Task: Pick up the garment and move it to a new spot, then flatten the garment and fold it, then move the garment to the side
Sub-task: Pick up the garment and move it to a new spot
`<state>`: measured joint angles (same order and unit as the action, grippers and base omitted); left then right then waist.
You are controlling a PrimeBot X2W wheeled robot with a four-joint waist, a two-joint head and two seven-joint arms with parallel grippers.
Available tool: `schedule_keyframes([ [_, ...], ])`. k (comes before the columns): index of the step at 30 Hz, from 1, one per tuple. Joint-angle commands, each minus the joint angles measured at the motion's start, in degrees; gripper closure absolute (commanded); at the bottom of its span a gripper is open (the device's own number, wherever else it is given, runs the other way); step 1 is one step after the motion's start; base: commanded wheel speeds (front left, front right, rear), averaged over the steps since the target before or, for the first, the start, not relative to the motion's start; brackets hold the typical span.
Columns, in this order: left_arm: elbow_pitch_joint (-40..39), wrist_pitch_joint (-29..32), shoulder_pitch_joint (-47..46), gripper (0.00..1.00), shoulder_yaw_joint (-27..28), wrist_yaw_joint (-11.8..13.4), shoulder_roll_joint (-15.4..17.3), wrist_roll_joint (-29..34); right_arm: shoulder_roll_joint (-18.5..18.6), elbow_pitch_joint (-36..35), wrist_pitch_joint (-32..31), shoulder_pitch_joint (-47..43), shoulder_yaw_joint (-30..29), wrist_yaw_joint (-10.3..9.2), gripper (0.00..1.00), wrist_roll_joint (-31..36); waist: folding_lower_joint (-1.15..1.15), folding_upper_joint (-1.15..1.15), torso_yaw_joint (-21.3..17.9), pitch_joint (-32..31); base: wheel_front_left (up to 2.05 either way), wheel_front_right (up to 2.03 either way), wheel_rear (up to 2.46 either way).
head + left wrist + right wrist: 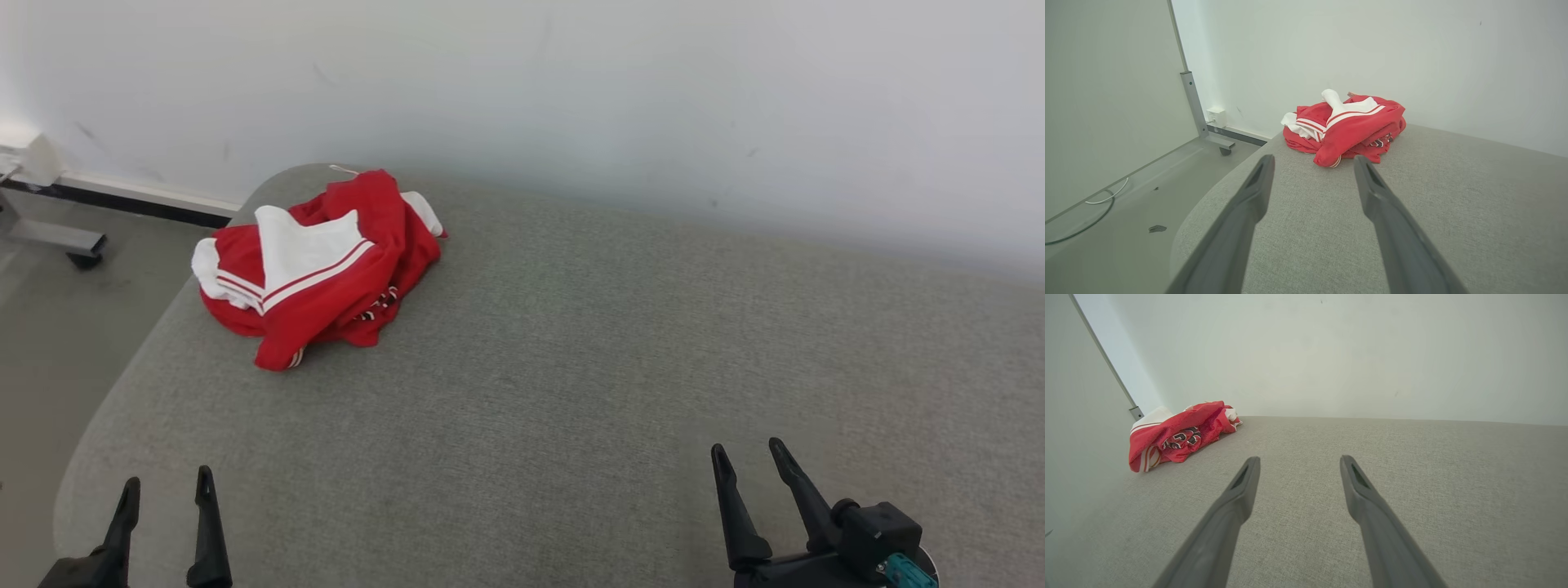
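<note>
The crumpled garment (pixel 326 278) lies at 10 o'clock, its long axis running 7 to 1 o'clock. The left gripper (pixel 167 478) and right gripper (pixel 745 445) are spread wide and empty.

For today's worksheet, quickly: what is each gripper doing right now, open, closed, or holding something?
Left gripper: open, holding nothing, well short of the red and white garment.
Right gripper: open, holding nothing, above the grey surface.

Right gripper (pixel 1299 458) stood spread wide over the grey padded surface (pixel 1412 465).
A crumpled red-and-white garment (pixel 1175 437) lay at ten o'clock from the gripper, well apart from it, on the surface's far part near the white wall (pixel 1331 355).
</note>
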<state>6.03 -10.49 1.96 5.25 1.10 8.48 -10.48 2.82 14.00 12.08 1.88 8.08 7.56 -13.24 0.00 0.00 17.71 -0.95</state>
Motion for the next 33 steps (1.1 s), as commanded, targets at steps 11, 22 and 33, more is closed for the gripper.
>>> schedule_keyframes([
  [11,0.2,-1.0,1.4,0.00,0.7,1.4,0.5,-1.0,0.1,1.4,0.6,1.2,1.8,-0.14,0.00,-0.8,0.00,0.00,8.1,0.3,0.00,0.00,0.00],
  [22,0.4,-0.8,0.3,0.00,0.9,1.5,0.8,-1.9,0.1,2.0,0.5,1.6,2.0,-0.14,0.00,-0.6,0.00,0.00,7.7,0.8,0.00,0.00,0.00],
  [33,2.3,0.4,-12.9,0.00,1.8,-1.4,4.3,-5.5,0.1,-0.5,-1.3,4.2,-1.3,-0.14,0.00,2.6,0.00,0.00,0.4,6.6,0.00,0.00,0.00],
])
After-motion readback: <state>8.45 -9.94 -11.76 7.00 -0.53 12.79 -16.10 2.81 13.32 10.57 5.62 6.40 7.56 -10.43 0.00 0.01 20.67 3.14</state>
